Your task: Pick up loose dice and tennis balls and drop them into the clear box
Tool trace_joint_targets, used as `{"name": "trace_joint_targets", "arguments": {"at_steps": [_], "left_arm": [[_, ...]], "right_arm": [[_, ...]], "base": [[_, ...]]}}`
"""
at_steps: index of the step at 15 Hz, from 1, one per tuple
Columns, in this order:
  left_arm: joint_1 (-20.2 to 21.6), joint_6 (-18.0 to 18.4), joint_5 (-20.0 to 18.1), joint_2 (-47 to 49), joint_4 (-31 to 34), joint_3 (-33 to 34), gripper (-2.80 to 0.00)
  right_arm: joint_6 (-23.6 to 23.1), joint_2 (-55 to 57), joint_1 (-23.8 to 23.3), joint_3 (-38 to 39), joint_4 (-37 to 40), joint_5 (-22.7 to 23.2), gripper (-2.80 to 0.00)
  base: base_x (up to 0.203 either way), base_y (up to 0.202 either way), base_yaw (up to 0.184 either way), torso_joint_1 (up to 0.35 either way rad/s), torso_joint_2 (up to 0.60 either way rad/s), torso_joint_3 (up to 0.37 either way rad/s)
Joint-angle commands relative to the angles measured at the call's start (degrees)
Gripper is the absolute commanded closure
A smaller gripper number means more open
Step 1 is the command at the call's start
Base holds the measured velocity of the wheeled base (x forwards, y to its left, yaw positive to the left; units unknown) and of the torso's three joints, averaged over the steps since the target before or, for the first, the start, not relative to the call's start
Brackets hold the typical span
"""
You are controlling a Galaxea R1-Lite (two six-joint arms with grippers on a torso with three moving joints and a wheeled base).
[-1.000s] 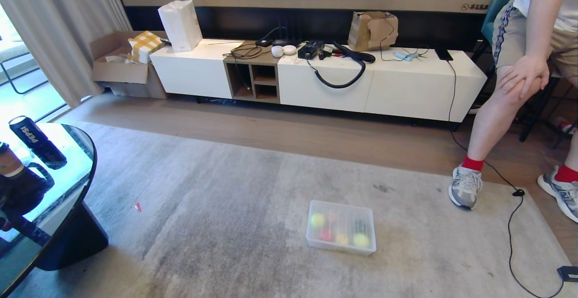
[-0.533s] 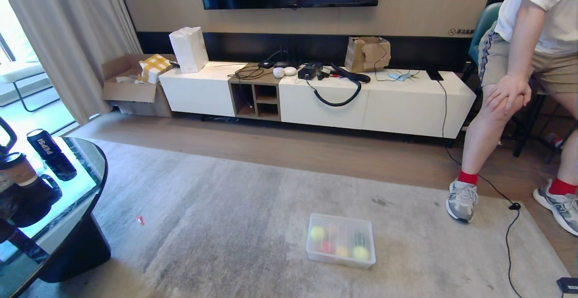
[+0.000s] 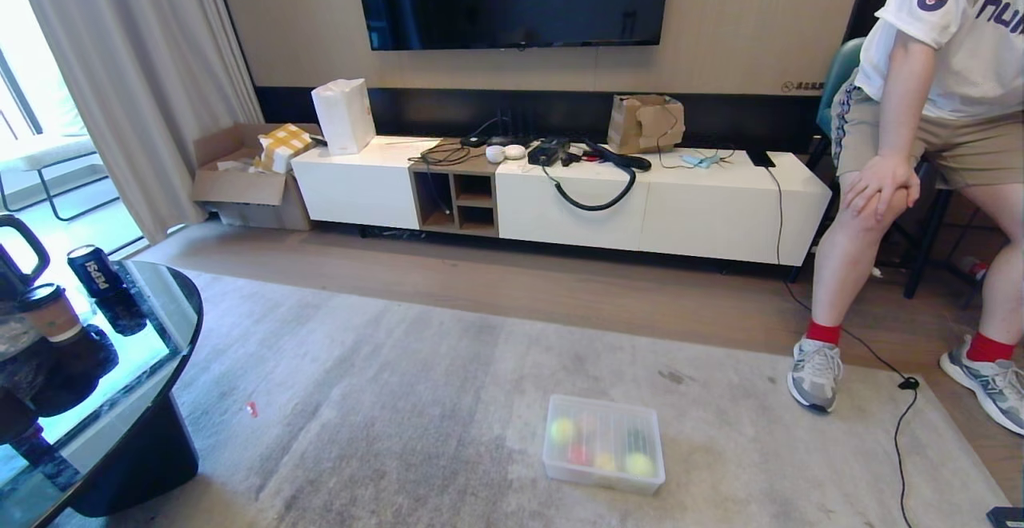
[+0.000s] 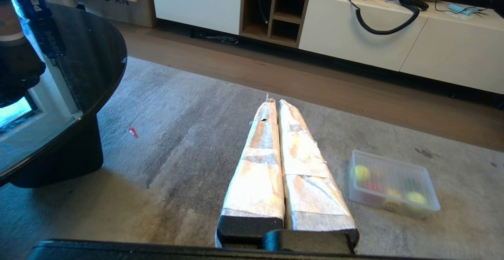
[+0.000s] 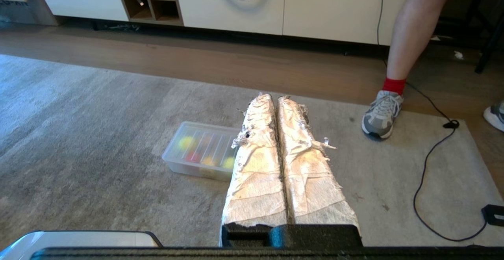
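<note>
Clear box (image 3: 604, 468) on the rug (image 3: 400, 400) holds tennis balls (image 3: 562, 430) and dice (image 3: 578, 454); both grippers' jaws pressed together, empty

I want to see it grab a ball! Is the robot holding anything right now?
No. Both the left gripper and right gripper are shut on nothing; the balls lie in the clear box.

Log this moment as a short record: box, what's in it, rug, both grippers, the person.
clear box: on the grey rug, upright, lid on
contents: two tennis balls, plus dice in red, yellow and dark green; a beige one cannot be made out
loose dice or balls on rug: none visible
left gripper: shut, empty, above the rug
right gripper: shut, empty, above the rug by the box
person: at the right, hand on knee
</note>
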Motion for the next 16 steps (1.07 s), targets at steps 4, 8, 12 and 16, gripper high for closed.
{"name": "trace_joint_targets", "arguments": {"at_steps": [4, 8, 12, 16], "left_arm": [[0.00, -0.21, 0.20, 0.00, 0.10, 0.00, 0.00], [0.00, -0.13, 0.12, 0.00, 0.02, 0.00, 0.00], [0.00, -0.13, 0.12, 0.00, 0.02, 0.00, 0.00], [0.00, -0.13, 0.12, 0.00, 0.03, 0.00, 0.00]], "right_arm": [[-0.02, 0.07, 0.00, 0.00, 0.02, 0.02, 0.00], [-0.46, 0.07, 0.00, 0.00, 0.02, 0.02, 0.00], [-0.46, 0.07, 0.00, 0.00, 0.10, 0.11, 0.00], [-0.37, 0.07, 0.08, -0.09, 0.28, 0.02, 0.00]], "base": [[0.000, 0.000, 0.000, 0.000, 0.00, 0.000], [0.000, 0.000, 0.000, 0.000, 0.00, 0.000], [0.000, 0.000, 0.000, 0.000, 0.00, 0.000], [0.001, 0.000, 0.023, 0.001, 0.00, 0.001]]}}
